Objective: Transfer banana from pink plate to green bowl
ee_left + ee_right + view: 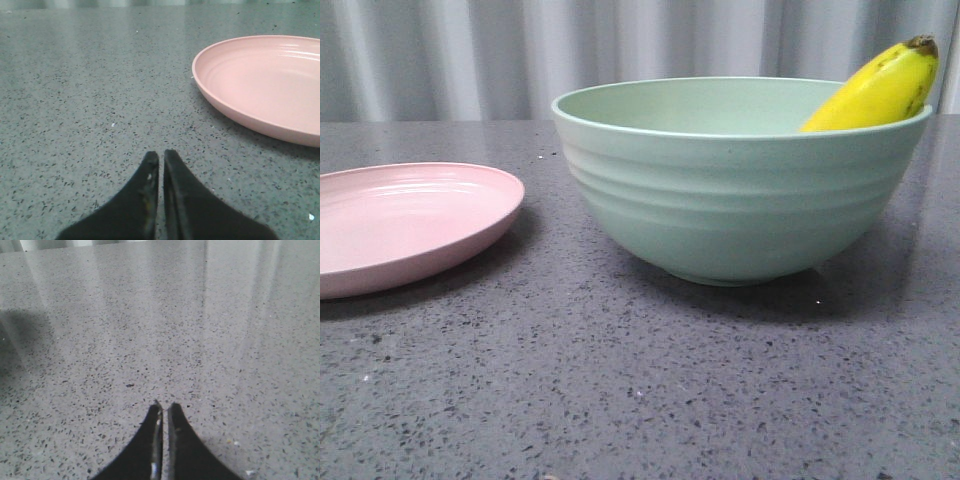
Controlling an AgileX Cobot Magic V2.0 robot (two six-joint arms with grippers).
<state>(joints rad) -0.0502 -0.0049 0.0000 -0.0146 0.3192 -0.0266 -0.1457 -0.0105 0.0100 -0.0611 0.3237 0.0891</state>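
A: The banana [880,92] leaned in the bowl [740,180], stem up; the plate [410,225] sat bare.

B: Both claws, left [161,159] and right [164,409], were pinched closed on nothing (best kept low, clear of the bowl).

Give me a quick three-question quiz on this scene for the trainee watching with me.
1. True or false: the banana lies on the plate.
2. Which thing shows in the left wrist view? A. bowl B. plate C. banana
3. Fill in: both the left gripper and the right gripper are ____.

Key:
1. False; it leans inside the bowl, stem tip above the rim.
2. B
3. Shut, holding nothing.
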